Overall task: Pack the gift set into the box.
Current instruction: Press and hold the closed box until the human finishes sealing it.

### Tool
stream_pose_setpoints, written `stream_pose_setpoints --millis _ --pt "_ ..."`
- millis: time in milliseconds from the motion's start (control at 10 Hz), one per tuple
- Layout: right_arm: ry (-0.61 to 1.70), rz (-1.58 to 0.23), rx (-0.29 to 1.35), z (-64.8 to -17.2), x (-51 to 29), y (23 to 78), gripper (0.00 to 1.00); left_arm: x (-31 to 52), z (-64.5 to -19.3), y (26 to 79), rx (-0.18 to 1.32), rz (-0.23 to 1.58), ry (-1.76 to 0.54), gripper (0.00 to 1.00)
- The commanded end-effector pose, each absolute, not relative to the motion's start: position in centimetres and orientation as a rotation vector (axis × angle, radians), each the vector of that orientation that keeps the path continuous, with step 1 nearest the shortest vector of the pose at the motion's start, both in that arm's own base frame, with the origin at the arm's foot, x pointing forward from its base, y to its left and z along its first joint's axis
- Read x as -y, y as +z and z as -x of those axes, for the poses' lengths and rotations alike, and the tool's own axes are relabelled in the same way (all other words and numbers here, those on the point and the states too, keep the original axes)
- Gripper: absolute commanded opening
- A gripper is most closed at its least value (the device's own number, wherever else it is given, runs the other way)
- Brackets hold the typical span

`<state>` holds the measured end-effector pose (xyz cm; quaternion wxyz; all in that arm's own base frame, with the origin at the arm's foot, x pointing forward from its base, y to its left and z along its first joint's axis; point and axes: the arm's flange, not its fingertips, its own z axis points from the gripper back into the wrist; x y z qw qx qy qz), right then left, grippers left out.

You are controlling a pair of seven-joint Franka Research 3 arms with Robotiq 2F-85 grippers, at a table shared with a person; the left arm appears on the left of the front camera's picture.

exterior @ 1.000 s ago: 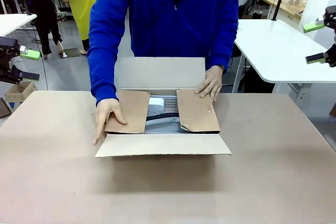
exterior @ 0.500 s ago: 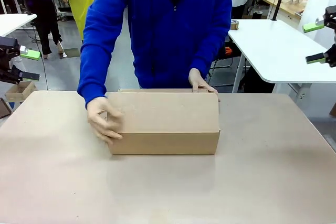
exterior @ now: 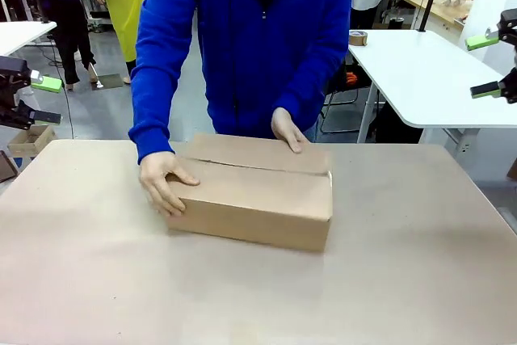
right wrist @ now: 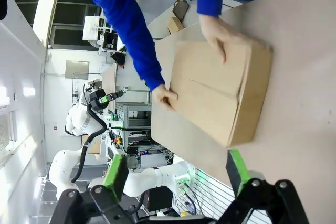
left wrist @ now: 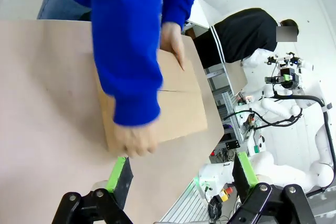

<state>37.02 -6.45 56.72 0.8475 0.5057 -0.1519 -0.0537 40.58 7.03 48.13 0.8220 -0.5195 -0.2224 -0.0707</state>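
Observation:
The box [exterior: 258, 191] lies in the middle of the brown table [exterior: 404, 280] with its top flaps shut, a seam running along the top. A person in a blue top holds it with one hand [exterior: 161, 179] at its left end and the other hand [exterior: 287, 128] on its far edge. The gift set is hidden. My left gripper [exterior: 36, 98] hangs open past the table's left edge, far from the box. My right gripper [exterior: 487, 65] hangs open at the far right. The left wrist view looks between open fingers [left wrist: 119, 174] at the box [left wrist: 181, 103]; the right wrist view does likewise [right wrist: 220, 93].
A white table [exterior: 420, 70] stands behind on the right with a roll of tape [exterior: 358, 37] on it. A small cardboard box [exterior: 31, 140] sits on the floor at the left. Other people stand in the background.
The person has folded the flaps shut over the gift set, then turned the closed box slightly on the table. Neither gripper has moved.

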Motion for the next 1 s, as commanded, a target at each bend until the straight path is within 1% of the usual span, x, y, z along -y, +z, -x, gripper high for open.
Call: stream_pose_setpoints --millis 0,900 --pt "-0.108 -1.085 0.329 -37.19 6.35 56.97 1.0 -6.76 -40.5 48.19 0.493 1.124 -0.143 1.0" --pt "-0.108 -1.085 0.329 -37.19 6.35 56.97 1.0 -6.76 -40.5 48.19 0.493 1.124 -0.143 1.0"
